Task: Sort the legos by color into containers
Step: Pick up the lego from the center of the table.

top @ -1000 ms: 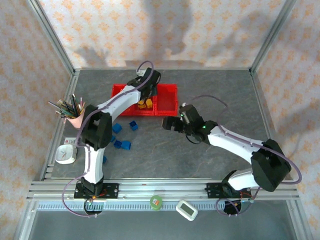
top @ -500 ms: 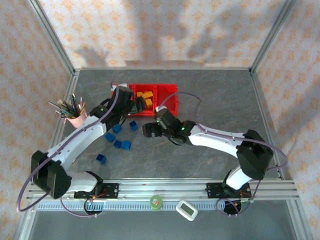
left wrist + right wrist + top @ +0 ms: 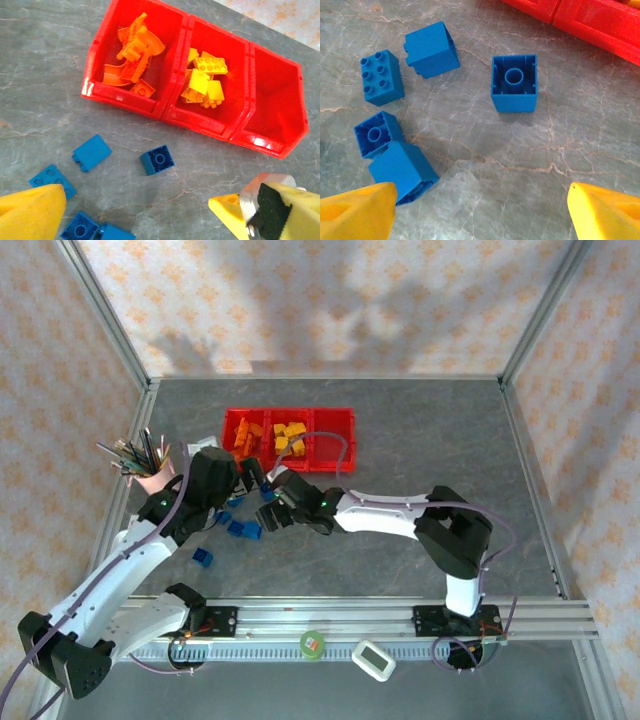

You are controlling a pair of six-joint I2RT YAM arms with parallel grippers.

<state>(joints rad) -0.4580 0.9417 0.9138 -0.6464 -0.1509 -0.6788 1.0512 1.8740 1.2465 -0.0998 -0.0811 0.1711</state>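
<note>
Reader: Tabletop from above, what is there?

Describer: Both arms reach toward the left-centre. The left gripper [image 3: 252, 476] and right gripper [image 3: 268, 512] hang close together over scattered blue bricks [image 3: 246, 530], just near of the red tray [image 3: 338, 422].

Reader: Left wrist camera?

Describer: Yellow fingers spread wide, holding nothing. Orange pieces [image 3: 132, 47] fill the tray's left bin and yellow bricks [image 3: 202, 82] the middle one. The right bin [image 3: 272, 90] holds none.

Reader: Right wrist camera?

Describer: Fingers likewise wide apart and empty, above five blue bricks loose on the table, two of them touching.

Reader: Risks?

Describer: With both claws crowding one patch, they could collide, or a finger could knock neighbouring bricks aside.
</note>
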